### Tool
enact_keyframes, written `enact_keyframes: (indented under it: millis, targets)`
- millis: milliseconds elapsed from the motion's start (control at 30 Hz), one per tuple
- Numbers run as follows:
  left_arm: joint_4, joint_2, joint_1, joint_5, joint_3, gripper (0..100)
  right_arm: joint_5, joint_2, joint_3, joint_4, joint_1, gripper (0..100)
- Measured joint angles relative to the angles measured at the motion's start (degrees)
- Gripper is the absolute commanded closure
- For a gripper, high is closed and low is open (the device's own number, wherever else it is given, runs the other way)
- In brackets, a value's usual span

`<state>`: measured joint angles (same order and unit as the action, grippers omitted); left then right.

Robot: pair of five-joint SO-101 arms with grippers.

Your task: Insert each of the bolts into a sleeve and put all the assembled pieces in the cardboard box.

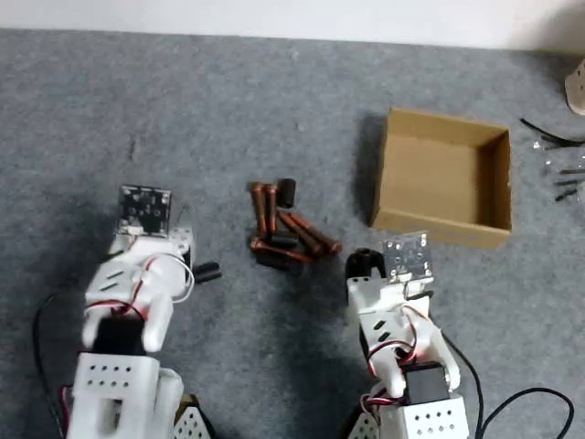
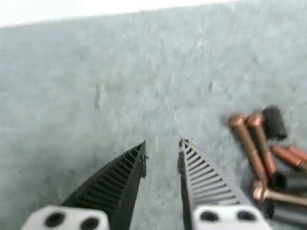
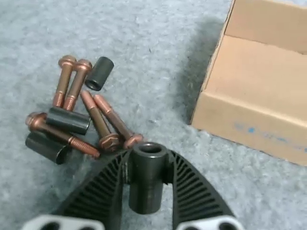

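Several copper bolts [image 1: 291,229] [image 3: 98,120] lie in a loose pile on the grey carpet between the arms, mixed with black sleeves [image 1: 286,192] [image 3: 100,73]. My right gripper [image 3: 147,158] is shut on one black sleeve [image 3: 147,179] [image 1: 364,262], held upright with its bore facing up, just near of the pile. The cardboard box [image 1: 439,229] [image 3: 259,120] stands open to the right of the pile. My left gripper [image 2: 163,148] is open with nothing between its fingers, over bare carpet left of the bolts [image 2: 254,143].
A short black piece [image 1: 207,271], possibly a sleeve, lies beside the left arm. Small dark screws and wires [image 1: 559,174] are scattered at the far right edge. Carpet stretches free to the far left and back.
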<state>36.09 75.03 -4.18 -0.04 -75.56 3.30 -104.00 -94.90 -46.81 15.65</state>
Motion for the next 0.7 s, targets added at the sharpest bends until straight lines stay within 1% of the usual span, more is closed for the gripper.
enact_keyframes:
  millis: [67,133,267,367,567,600,700]
  targets:
    - [4.1,0.0,0.0,0.7,5.1,88,0.0,0.0,0.0,0.0,0.0,99.4]
    - [6.9,-0.3,0.4,3.2,9.0,88,0.0,0.0,0.0,0.0,-0.1,99.4]
    - [7.9,-7.2,3.6,5.3,15.2,88,0.0,0.0,0.0,0.0,-0.1,99.4]
    - [7.9,-17.8,6.9,5.6,21.1,88,0.0,0.0,0.0,0.0,-0.1,99.4]
    - [7.9,-45.6,12.0,5.9,35.3,88,0.0,0.0,0.0,0.0,-0.1,99.4]
    - [7.9,-49.7,12.5,6.7,36.7,88,0.0,0.0,0.0,0.0,-0.1,99.4]
    - [7.9,-58.9,13.0,11.8,39.4,83,0.0,0.0,0.0,0.0,-0.1,99.4]
